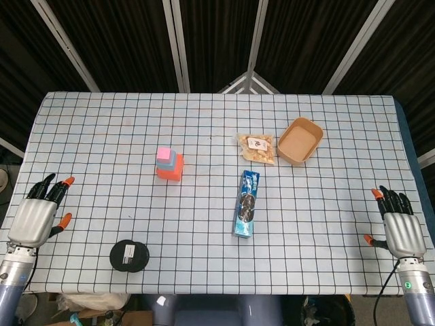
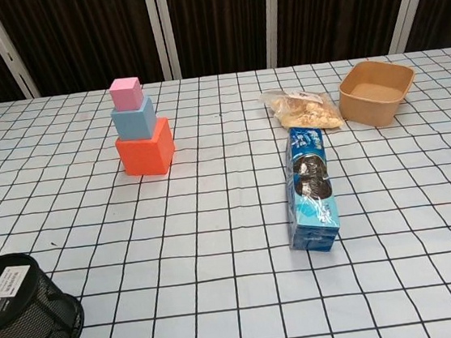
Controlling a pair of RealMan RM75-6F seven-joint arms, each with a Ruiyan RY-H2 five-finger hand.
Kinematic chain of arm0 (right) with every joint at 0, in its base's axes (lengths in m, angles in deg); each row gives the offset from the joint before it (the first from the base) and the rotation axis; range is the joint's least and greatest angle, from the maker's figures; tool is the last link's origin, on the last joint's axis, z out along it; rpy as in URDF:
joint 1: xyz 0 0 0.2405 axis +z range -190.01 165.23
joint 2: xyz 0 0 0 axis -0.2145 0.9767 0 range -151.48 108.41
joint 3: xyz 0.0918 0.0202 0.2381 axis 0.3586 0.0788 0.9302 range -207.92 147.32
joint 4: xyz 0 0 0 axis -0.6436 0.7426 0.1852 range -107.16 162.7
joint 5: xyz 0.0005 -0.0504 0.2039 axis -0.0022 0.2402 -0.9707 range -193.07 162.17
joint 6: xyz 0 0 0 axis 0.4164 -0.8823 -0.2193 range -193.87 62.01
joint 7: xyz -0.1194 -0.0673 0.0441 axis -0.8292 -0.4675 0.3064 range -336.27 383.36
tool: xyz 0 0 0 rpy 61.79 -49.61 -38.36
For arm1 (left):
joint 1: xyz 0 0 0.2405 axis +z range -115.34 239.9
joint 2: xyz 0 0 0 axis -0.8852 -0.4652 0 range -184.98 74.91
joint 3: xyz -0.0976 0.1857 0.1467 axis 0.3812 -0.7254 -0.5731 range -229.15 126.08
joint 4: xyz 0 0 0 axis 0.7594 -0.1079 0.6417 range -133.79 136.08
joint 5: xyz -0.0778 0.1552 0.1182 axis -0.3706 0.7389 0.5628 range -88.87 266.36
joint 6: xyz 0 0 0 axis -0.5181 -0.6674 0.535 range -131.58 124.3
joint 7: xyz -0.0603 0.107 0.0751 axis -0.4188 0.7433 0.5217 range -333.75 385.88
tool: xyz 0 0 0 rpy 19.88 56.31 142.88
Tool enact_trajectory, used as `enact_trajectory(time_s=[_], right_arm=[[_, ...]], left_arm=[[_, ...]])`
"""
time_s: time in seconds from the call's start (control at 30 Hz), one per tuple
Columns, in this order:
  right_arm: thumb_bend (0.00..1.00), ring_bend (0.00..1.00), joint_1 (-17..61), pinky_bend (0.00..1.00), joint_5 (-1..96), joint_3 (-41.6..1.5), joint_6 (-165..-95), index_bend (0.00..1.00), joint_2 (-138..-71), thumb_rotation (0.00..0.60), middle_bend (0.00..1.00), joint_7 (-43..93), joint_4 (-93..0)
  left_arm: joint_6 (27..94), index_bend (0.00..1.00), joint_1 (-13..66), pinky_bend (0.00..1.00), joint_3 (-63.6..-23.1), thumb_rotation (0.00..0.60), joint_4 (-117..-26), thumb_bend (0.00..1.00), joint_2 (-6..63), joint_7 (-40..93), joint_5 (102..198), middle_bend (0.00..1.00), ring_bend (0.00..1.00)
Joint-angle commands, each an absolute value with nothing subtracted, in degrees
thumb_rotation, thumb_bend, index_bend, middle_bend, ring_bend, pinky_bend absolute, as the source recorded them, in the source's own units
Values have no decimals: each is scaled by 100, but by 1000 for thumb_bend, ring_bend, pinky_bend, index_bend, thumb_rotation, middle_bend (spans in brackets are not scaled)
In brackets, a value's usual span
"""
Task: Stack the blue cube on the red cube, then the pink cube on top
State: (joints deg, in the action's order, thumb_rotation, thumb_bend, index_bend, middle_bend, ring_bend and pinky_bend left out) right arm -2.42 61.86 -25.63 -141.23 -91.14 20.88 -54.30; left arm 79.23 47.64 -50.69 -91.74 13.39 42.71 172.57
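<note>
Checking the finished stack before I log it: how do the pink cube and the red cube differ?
The pink cube is the smallest and sits at the top; the red cube is the largest and rests on the table as the base. The blue cube lies between them. Both stand upright, untouched by either hand.

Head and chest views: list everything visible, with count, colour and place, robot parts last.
red cube: 1, red-orange, left of centre, bottom of the stack
blue cube: 1, light blue, on the red cube
pink cube: 1, pink, on the blue cube
cookie box: 1, blue, lying at centre
snack bag: 1, clear with tan contents, beyond the box
bowl: 1, brown, right of the bag
mesh cup: 1, black, near left corner
table: 1, white cloth with black grid
left hand: 1, grey with orange fingertips, near left edge, holds nothing
right hand: 1, same colours, near right edge, holds nothing
</note>
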Motion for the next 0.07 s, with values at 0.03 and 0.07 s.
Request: enact_trajectory(time_s=[0.03,0.07], right_arm=[[95,34,-253,36,6227,-2562,-14172,0,-9137,600,42,2026,-5419],[95,34,-255,36,6228,-2559,-14178,0,-9145,600,42,2016,-5420]], left_arm=[[7938,111,4805,172,-5110,600,-9139,363,1376,4253,17366,207,76],[7917,112,4814,172,-5118,600,-9133,363,1377,4286,17355,209,76]])
